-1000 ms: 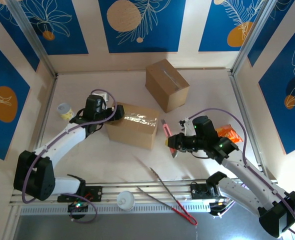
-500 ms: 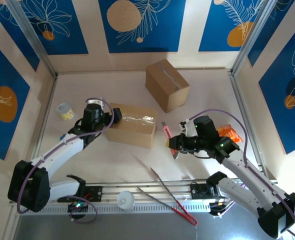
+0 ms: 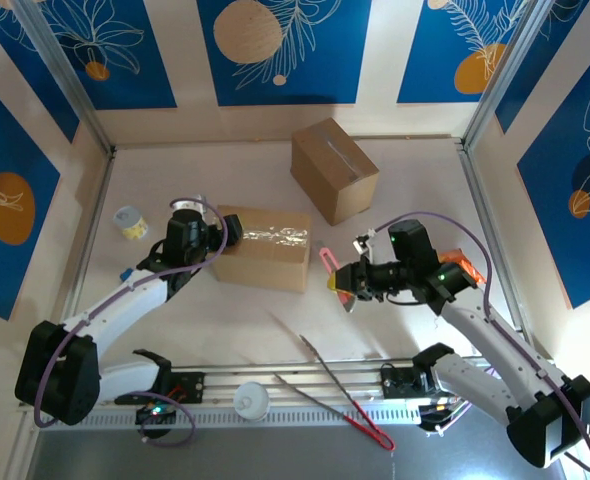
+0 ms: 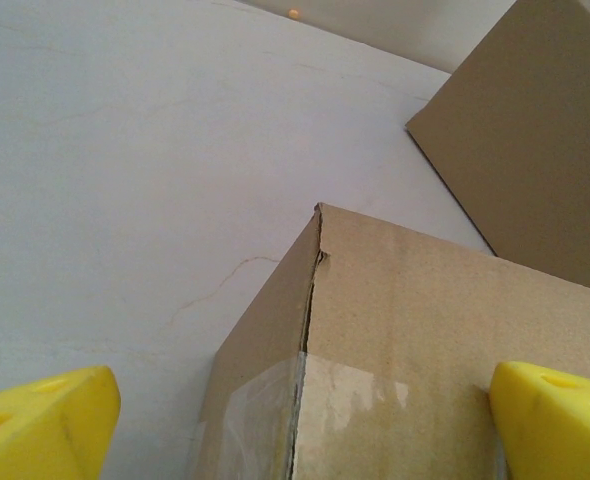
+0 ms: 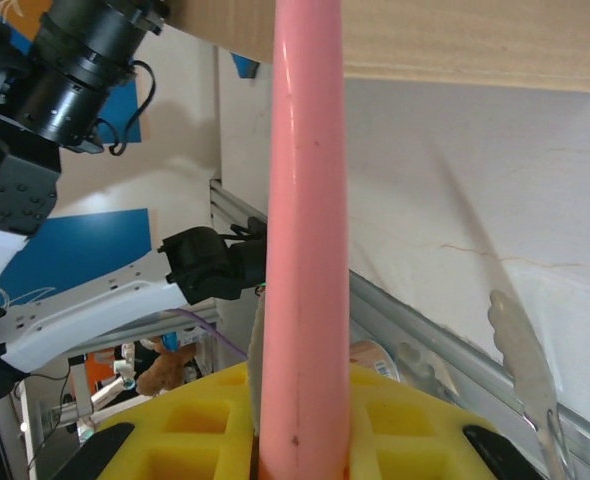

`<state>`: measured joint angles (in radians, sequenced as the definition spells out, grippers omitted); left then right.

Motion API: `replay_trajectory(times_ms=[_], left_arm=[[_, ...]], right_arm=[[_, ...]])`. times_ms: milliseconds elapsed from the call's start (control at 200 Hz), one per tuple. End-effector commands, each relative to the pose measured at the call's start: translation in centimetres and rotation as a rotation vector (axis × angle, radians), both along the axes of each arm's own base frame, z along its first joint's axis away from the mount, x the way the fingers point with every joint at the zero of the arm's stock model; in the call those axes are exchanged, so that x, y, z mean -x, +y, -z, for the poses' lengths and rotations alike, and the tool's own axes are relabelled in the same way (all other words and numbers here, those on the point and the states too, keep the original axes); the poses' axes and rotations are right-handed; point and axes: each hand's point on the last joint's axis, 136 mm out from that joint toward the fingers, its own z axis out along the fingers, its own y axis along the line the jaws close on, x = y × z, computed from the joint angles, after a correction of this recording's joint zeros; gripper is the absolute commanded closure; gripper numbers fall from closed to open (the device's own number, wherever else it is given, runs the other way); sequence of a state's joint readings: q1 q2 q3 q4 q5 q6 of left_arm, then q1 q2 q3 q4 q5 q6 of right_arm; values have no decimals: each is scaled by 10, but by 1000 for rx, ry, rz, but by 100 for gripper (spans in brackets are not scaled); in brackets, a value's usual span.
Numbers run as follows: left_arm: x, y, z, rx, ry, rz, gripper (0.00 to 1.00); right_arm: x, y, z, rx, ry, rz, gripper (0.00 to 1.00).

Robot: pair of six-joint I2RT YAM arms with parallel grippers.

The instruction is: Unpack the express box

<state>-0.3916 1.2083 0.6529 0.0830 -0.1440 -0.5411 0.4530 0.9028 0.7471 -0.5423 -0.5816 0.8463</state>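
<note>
top external view: the taped box point(image 3: 267, 250) lies near the middle of the table point(image 3: 155, 170), with the tape strip on top unbroken and the flaps closed.
second box: a second box point(image 3: 335, 170) stands at 1 o'clock from the taped box, a little apart and untouched.
left gripper: the left gripper point(image 3: 225, 232) is at the 9 o'clock end of the taped box. in the left wrist view its yellow fingertips point(image 4: 40, 420) stand wide apart on each side of the box corner and hold nothing.
right gripper: the right gripper point(image 3: 343, 283) is at 3 o'clock from the taped box, narrow and clamped on a pink tool point(image 3: 325, 258), probably a cutter.
change, left: since a second ago the left arm has drawn back a little toward 7 o'clock and now stays at the box end.
change, right: the right gripper has risen slightly toward 12 o'clock, and the pink tool, which pointed to 12 o'clock before, now leans toward 10 o'clock, to the box.
meaning: i judge the tool is being aimed at the tape while the left gripper gets ready to steady the box. the cut is not yet begun and the tool is not yet touching the box.
next need: the tip must meet the tape seam, not the cardboard side.
</note>
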Motion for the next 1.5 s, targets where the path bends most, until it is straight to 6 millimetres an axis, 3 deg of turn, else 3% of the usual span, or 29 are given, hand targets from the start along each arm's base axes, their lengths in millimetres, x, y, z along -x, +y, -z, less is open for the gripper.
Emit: replay_trajectory(times_ms=[0,405,1491], left_arm=[[58,37,103,-237,370,-22,6],[54,33,105,-237,384,-7,6],[52,32,104,-237,382,-9,6]], right_arm=[[0,5,-19,-52,-28,-52,100],[-25,4,-5,-11,-40,-11,100],[-38,6,13,-9,-20,2,100]])
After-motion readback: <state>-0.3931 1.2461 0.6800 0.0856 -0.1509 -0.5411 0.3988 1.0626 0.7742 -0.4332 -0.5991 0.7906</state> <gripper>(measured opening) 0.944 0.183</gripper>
